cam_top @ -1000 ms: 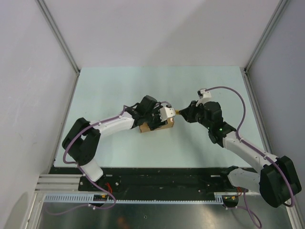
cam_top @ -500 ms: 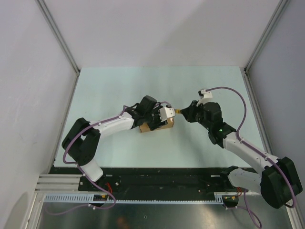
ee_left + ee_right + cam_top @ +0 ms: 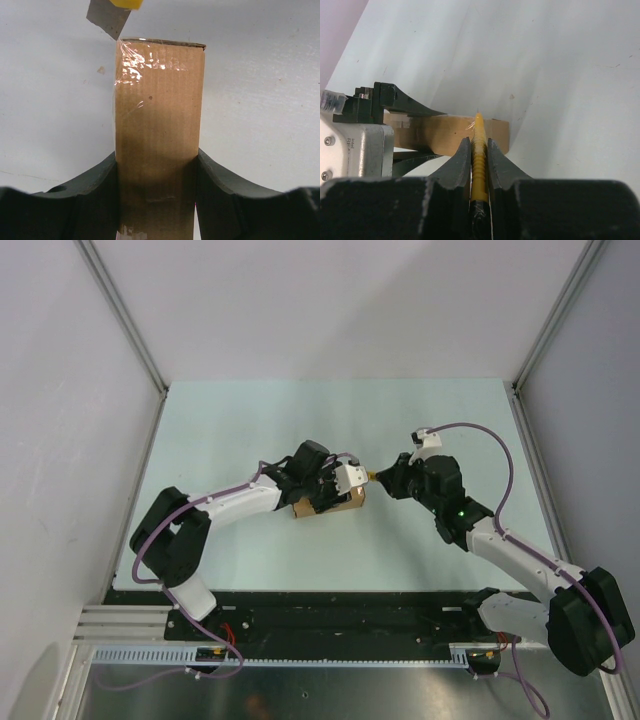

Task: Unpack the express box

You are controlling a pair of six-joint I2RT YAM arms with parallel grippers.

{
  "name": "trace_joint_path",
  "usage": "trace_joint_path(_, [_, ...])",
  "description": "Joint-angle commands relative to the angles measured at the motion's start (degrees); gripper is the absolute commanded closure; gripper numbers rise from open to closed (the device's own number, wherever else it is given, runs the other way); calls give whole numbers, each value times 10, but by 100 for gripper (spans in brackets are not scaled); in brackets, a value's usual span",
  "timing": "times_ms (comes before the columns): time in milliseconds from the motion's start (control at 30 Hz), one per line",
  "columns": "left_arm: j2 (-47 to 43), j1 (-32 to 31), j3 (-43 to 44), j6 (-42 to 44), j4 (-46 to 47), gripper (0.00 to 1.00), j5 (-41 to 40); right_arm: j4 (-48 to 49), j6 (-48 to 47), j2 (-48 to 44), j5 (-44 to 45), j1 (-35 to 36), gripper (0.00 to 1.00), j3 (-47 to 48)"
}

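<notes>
On the middle of the table (image 3: 250, 420) lies the express box (image 3: 338, 506), its long sides clamped by the left gripper (image 3: 157, 170). The right gripper (image 3: 479, 150) pinches a yellow knife (image 3: 478, 162) by the box's end. The left wrist view shows glossy tape (image 3: 132, 62) there.

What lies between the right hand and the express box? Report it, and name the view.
Only the yellow utility knife, clamped in the right hand, its blade at the taped end of the express box. The right wrist view shows it.
</notes>
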Motion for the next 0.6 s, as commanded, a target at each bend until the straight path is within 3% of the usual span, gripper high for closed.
trace_joint_path(0, [14,-1,-17,2,-52,56,13,0,-10,-4,15,3,100,-2])
trace_joint_path(567, [20,2,-14,0,-54,57,23,-11,-13,-12,17,5,100,-4])
